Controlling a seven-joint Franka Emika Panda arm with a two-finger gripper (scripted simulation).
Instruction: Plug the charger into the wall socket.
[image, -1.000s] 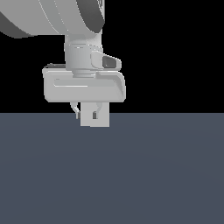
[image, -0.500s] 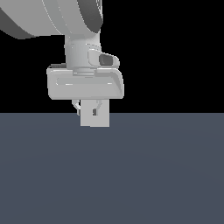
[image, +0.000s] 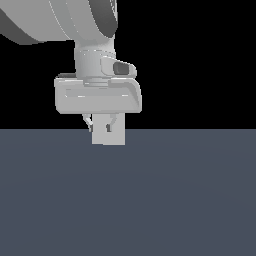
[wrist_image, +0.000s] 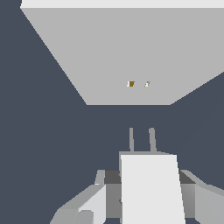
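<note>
My exterior view sits low and close, level on the gripper (image: 103, 127); my wrist view looks past the charger (wrist_image: 151, 186), the wall socket (wrist_image: 122, 57) at twelve o'clock

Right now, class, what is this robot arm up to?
The arm's gripper is shut on the charger, a small white cube, and holds it above the dark floor. In the wrist view its two prongs point toward the wall socket, a pale grey plate with two small holes. A gap separates prongs and plate, so the charger is not yet plugged in.
</note>
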